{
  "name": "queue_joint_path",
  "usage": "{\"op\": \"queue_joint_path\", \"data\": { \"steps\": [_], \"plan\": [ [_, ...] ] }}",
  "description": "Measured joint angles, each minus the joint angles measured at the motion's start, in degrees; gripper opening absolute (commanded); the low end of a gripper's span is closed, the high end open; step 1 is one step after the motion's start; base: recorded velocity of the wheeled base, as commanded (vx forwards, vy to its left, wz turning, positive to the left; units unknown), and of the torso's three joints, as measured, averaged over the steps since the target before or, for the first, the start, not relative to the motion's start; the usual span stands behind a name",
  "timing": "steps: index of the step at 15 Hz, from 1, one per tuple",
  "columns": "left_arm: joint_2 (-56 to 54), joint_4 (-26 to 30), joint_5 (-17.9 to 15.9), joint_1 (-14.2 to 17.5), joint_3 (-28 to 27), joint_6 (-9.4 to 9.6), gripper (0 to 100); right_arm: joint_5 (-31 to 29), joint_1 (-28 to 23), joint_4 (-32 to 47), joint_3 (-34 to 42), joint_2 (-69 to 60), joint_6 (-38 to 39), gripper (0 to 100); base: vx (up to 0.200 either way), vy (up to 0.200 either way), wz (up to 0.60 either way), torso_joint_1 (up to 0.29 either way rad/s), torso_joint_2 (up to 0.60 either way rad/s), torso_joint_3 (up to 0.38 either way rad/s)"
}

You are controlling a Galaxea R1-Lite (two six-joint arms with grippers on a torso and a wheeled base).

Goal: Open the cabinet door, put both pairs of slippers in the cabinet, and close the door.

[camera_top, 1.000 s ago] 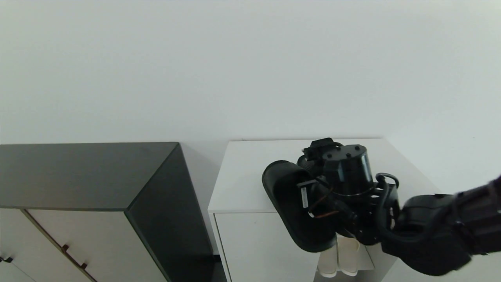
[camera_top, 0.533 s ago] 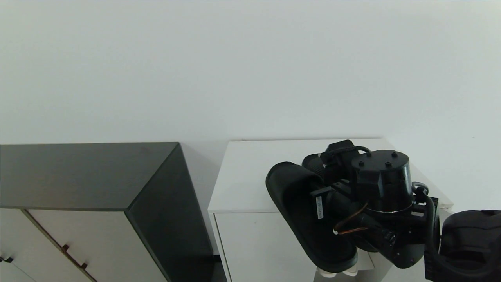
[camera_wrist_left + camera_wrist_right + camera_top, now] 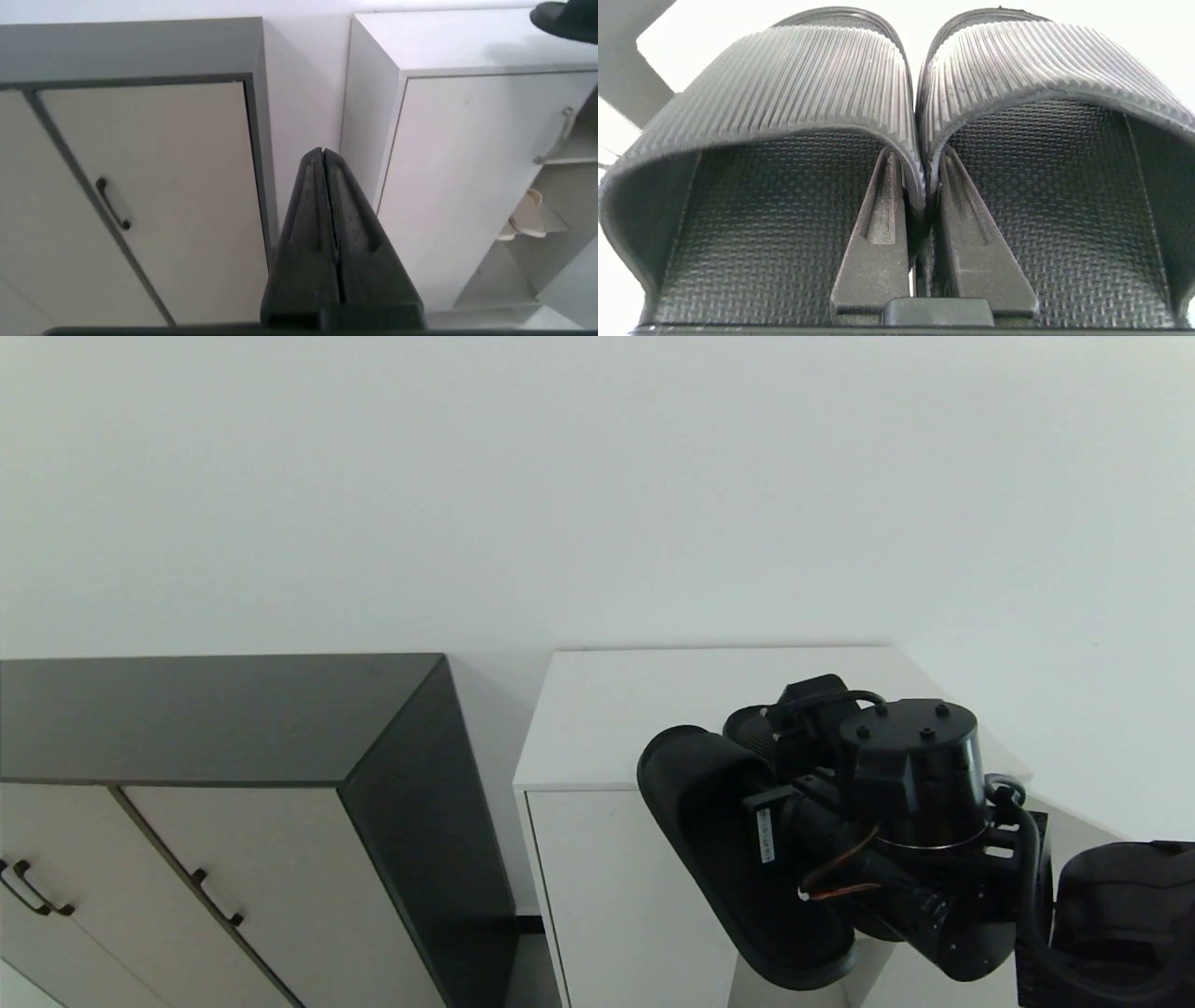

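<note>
Two black ribbed rubber slippers sit side by side in the right gripper. Its fingers are narrow and reach in under the straps, pinching the two inner strap walls together between them. In the head view the pair hangs in the air with the soles turned outward, in front of the tall white cabinet, just off the front edge of its top and toward the right front corner.

The left gripper has its fingers pressed flat against each other with nothing between them. It faces the gap between the white cabinet and the low cabinet with a dark grey top and beige doors that stands just beside it on the left.

Past the white cabinet's closed front panel, the right-hand part stands open and shows shelves. A pair of white slippers lies on one lower shelf near its front edge. A slim metal handle sits at the right edge of the panel.
</note>
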Motion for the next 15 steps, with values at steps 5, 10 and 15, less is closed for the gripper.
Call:
{"op": "queue_joint_path", "data": {
  "steps": [5, 10, 15],
  "plan": [
    [0.0, 0.0, 0.0, 0.0, 0.0, 0.07, 0, 0.0, 0.0, -0.3, 0.1, 0.5, 0.1, 0, -0.120, 0.000, 0.00, 0.001, 0.00, 0.002],
    [0.0, 0.0, 0.1, 0.0, 0.0, 0.10, 0, -0.1, 0.0, -1.0, 0.3, 0.4, -0.1, 0, 0.000, 0.000, 0.00, 0.000, 0.00, 0.000],
    [0.0, 0.0, 0.0, 0.0, 0.0, 0.18, 0, 0.1, 0.0, -1.1, 0.7, 0.3, 0.0, 0, 0.000, 0.000, 0.00, 0.000, 0.00, 0.000]
  ]
}}
